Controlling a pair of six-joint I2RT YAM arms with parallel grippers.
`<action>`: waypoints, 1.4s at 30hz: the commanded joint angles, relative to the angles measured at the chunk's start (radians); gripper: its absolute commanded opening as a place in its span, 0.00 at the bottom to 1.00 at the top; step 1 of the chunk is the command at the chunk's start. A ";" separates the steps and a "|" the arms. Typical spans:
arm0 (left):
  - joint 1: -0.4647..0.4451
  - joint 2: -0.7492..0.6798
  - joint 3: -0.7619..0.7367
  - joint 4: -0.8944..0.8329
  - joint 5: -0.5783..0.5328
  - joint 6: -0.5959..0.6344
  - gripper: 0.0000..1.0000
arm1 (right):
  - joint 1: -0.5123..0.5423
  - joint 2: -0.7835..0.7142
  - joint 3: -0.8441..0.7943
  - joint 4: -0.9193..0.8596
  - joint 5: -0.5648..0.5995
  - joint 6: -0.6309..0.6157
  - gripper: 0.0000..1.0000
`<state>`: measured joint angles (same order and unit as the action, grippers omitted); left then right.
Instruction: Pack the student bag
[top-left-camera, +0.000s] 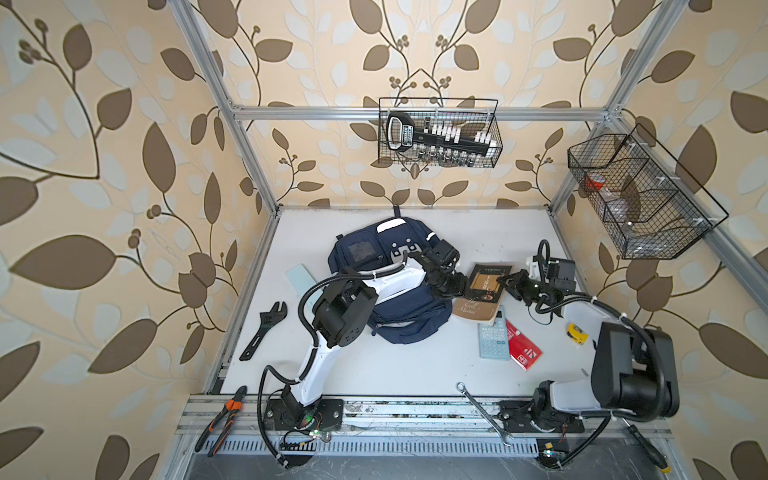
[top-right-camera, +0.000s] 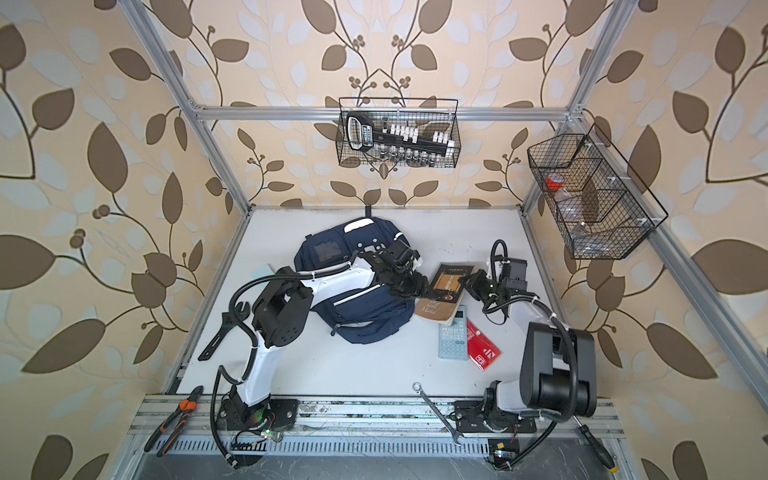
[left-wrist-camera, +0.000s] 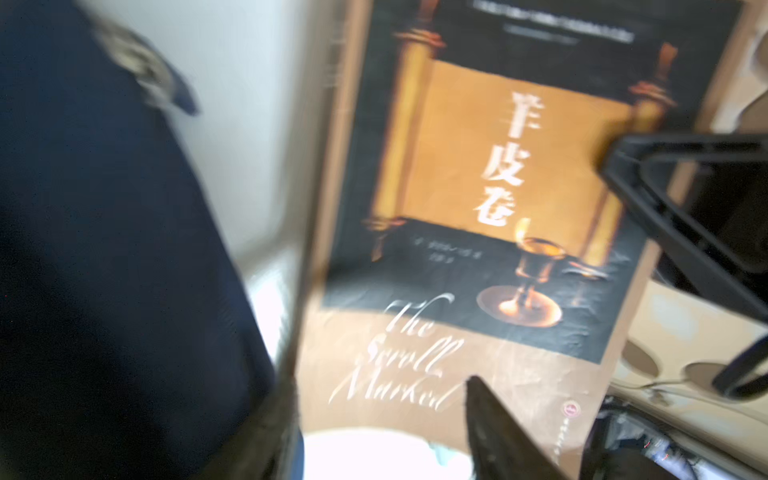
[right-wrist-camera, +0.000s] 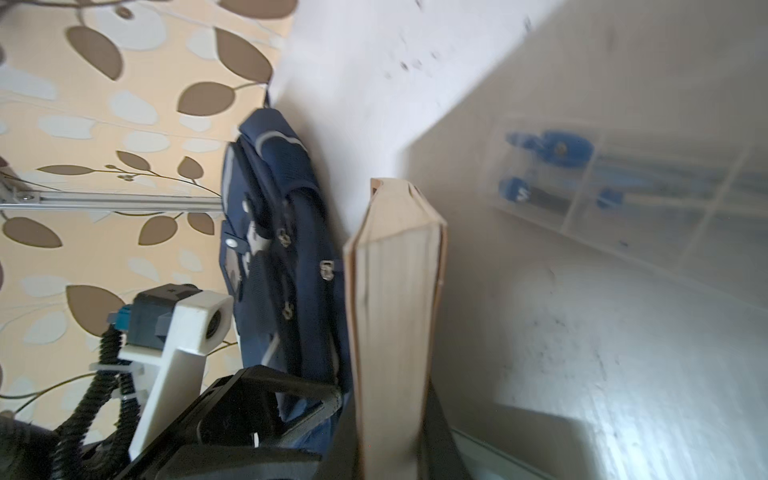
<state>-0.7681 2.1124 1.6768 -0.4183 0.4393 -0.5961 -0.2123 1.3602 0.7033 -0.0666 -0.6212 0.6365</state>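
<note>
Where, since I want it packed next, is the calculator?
In both top views the calculator lies right of the student bag, its far end partly under the book, a red packet along its right side.

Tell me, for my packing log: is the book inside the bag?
Outside: the book is beside the student bag, in the right gripper.

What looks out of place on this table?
Workshop tools among school things: in a top view, an adjustable wrench lies left of the student bag; pliers and a spanner lie by the front rail.
</note>
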 joint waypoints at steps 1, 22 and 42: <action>0.062 -0.207 0.077 -0.039 -0.025 0.015 0.76 | 0.012 -0.137 0.120 -0.131 0.021 -0.048 0.00; 0.251 -0.595 -0.404 0.707 0.536 -0.334 0.91 | 0.370 -0.324 0.309 0.190 -0.306 0.262 0.00; 0.303 -0.713 -0.550 1.252 0.530 -0.702 0.00 | 0.447 -0.397 0.111 0.143 -0.327 0.260 0.71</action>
<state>-0.4816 1.4082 1.0969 0.5972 0.9405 -1.1995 0.2298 1.0035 0.8543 0.0921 -0.9031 0.9195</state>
